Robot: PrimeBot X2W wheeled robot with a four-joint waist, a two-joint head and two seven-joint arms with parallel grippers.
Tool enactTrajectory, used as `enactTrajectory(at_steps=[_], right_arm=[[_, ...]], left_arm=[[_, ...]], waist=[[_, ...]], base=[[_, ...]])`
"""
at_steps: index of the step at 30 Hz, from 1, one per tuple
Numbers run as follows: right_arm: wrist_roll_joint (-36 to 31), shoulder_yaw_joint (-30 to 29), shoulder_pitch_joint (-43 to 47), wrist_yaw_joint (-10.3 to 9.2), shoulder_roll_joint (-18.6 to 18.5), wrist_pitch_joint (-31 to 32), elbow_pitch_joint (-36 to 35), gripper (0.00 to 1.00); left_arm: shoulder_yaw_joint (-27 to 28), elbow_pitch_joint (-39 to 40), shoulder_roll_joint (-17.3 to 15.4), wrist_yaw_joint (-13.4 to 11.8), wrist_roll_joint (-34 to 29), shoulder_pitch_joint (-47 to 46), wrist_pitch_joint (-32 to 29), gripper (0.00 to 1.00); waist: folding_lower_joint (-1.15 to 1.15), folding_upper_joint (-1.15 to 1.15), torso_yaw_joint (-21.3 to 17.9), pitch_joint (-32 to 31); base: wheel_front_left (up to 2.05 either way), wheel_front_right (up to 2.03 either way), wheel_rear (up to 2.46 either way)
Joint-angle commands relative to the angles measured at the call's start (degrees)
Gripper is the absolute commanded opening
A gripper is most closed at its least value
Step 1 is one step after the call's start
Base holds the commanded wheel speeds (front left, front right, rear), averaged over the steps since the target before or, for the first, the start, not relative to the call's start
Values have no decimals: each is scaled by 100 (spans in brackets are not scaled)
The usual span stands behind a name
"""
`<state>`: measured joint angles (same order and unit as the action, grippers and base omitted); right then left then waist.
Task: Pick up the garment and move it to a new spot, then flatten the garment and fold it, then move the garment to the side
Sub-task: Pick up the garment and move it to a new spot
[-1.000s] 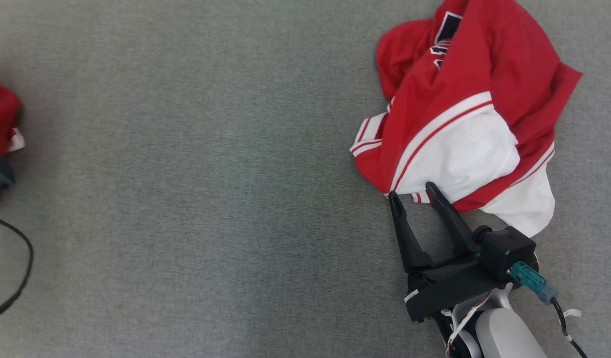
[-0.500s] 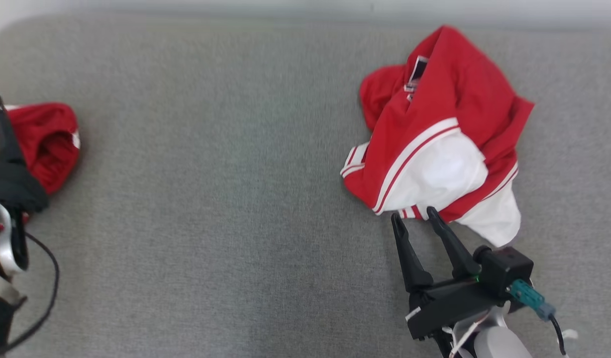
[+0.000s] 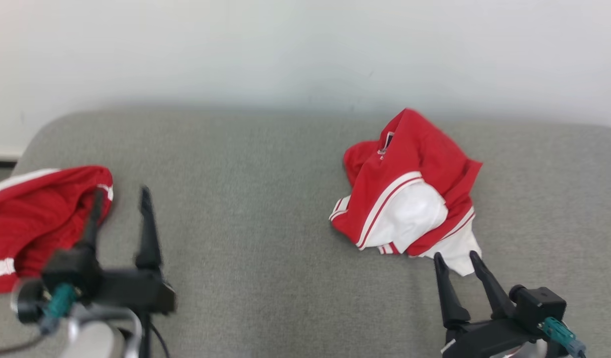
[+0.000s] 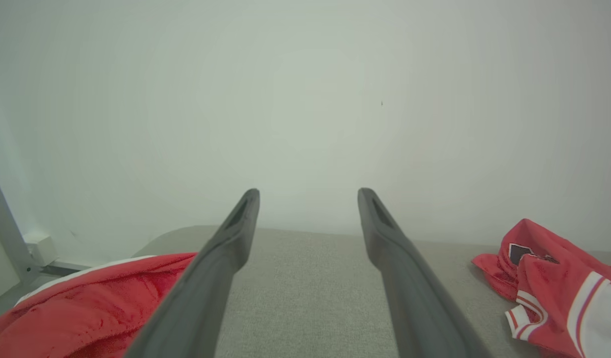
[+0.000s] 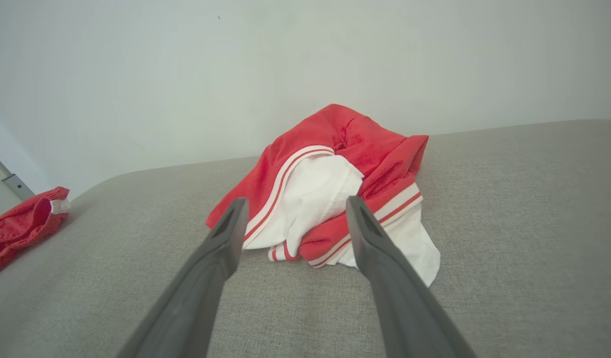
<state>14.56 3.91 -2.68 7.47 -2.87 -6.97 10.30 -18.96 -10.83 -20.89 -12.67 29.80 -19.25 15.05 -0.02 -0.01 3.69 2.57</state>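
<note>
A crumpled red and white garment (image 3: 405,199) lies in a heap on the right of the grey padded surface (image 3: 246,199); it shows too in the left wrist view (image 4: 559,278) and the right wrist view (image 5: 355,144). My right gripper (image 3: 455,255) stands open just in front of its near white edge, nothing between its fingers (image 5: 296,200). A second red garment with a white stripe (image 3: 37,209) lies at the far left. My left gripper (image 3: 121,191) is open beside its right edge, blurred, and holds nothing (image 4: 308,191).
A pale wall (image 3: 285,49) rises behind the surface's rounded far edge. A grey metal frame post (image 4: 2,223) stands past the left end. Bare grey surface stretches between the two garments (image 5: 22,228).
The head camera has tilted up, so the wall has come into the picture. My left gripper has drawn in from the left edge, off the left garment, and stands open.
</note>
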Motion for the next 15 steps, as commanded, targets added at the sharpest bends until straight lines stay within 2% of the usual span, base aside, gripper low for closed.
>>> enactTrajectory(at_steps=[1,4,7,10,15], right_arm=[[-67,-61,91,6,-2,14,-41,100],[-149,-144,188,6,-1,4,-108,100],[-240,-197,254,6,-4,58,-87,100],[-289,-140,313,6,-1,182,-16,100],[-306,-97,434,6,-2,278,91,100]], left_arm=[[7,125,118,51,-51,228,19,100],[-8,269,381,218,-4,702,20,100],[-93,97,509,346,-3,1064,21,100],[-194,-141,545,426,31,1353,21,100],[-62,-206,623,452,41,1746,21,100]], waist=[[2,1,-257,-409],[2,1,-390,-504],[2,1,-520,-578],[2,1,-653,-637],[2,1,-777,-673]], base=[[0,0,0],[0,0,0],[0,0,0],[0,0,0],[0,0,0]])
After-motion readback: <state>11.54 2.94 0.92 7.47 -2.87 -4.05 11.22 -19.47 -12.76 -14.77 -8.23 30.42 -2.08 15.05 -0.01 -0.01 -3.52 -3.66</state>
